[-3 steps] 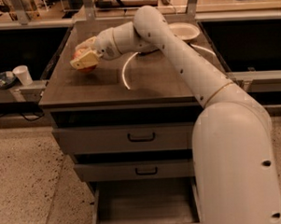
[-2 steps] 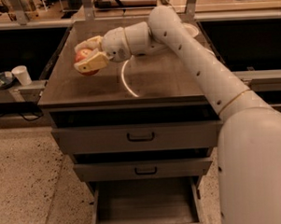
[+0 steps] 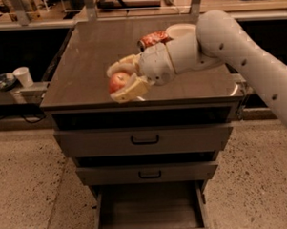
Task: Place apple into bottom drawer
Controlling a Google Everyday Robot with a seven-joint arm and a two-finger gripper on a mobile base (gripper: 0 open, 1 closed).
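Observation:
My gripper (image 3: pixel 120 81) is shut on the apple (image 3: pixel 117 81), a small red-orange fruit held between the two cream fingers (image 3: pixel 131 91). It hangs above the front edge of the brown cabinet top (image 3: pixel 84 66), left of centre. The bottom drawer (image 3: pixel 150 211) stands pulled open below, a shallow tray with a plain dark inside. It lies lower than the gripper and slightly to its right. The white arm (image 3: pixel 236 45) reaches in from the right.
A crushed red soda can (image 3: pixel 152 39) and a white bowl (image 3: pixel 180 30) sit at the back of the cabinet top. Two shut drawers with black handles (image 3: pixel 144 140) lie above the open one. A white cup (image 3: pixel 23 76) stands on a ledge at left.
The gripper has carried the apple from the back left of the cabinet top forward and to the right, to the front edge. The view has not shifted.

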